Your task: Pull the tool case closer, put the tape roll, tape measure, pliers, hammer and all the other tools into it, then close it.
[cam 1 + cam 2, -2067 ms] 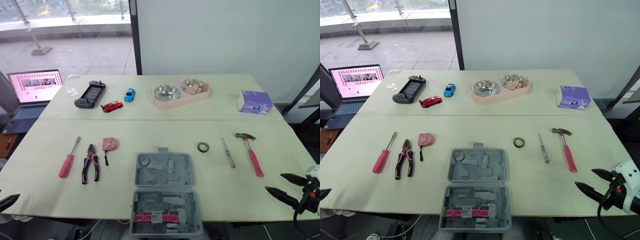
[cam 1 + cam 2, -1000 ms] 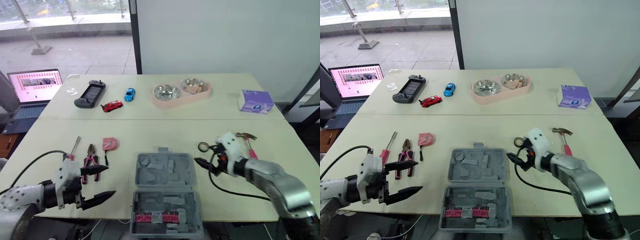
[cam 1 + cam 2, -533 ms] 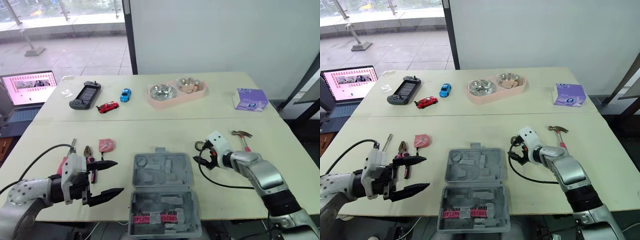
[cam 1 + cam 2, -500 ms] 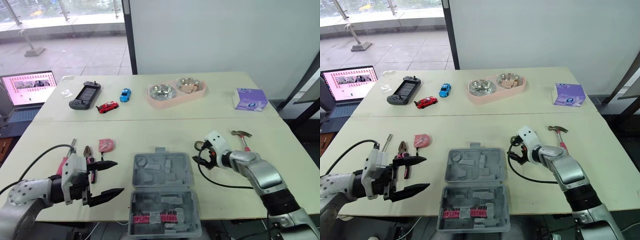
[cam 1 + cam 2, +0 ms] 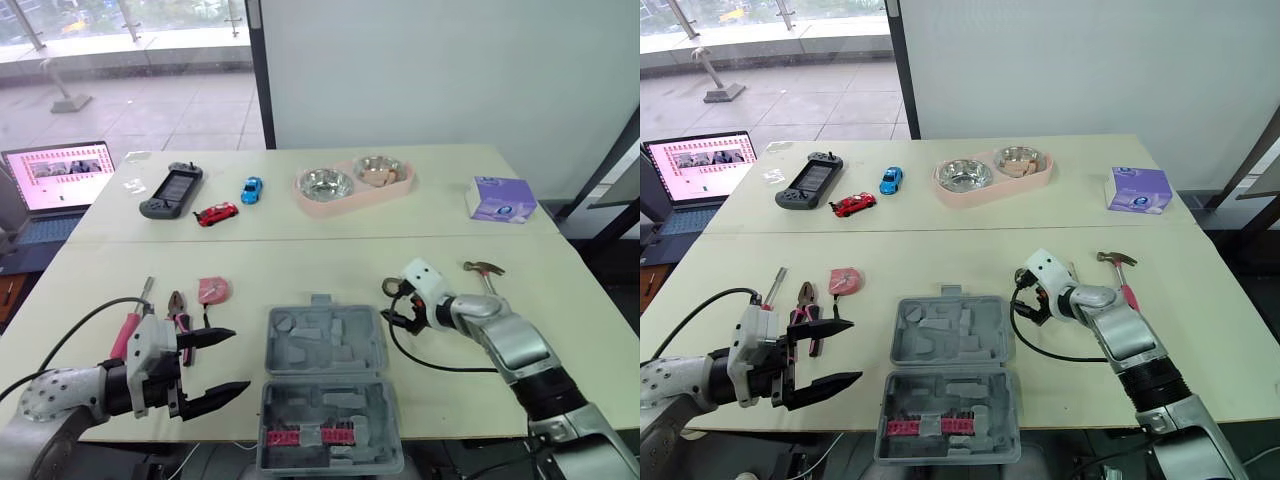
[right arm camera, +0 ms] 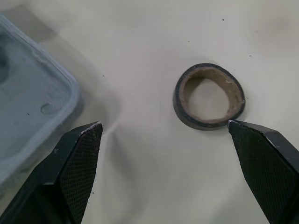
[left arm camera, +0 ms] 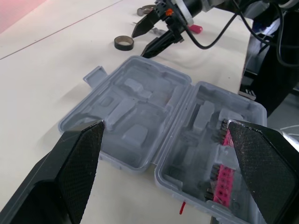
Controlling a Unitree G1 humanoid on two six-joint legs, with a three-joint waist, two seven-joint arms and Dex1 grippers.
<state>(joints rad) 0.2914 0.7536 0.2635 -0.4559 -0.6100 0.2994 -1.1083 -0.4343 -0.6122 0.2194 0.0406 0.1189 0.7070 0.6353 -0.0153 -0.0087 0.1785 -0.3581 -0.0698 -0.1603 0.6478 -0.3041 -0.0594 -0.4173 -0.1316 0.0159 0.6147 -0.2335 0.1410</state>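
Grey case (image 7: pixel 140 112) lies open flat on the bench (image 7: pixel 42 70), with moulded slots in both halves and a row of pink bits (image 7: pixel 221 179) in one half. Left gripper (image 7: pixel 163 123) hangs just left of the case, jaws wide apart. Beyond the case, the right gripper (image 7: pixel 140 44) sits low over the bench with jaws apart, tips just beside the tape roll (image 7: pixel 124 43) but not touching it, and black cable trails off behind it.
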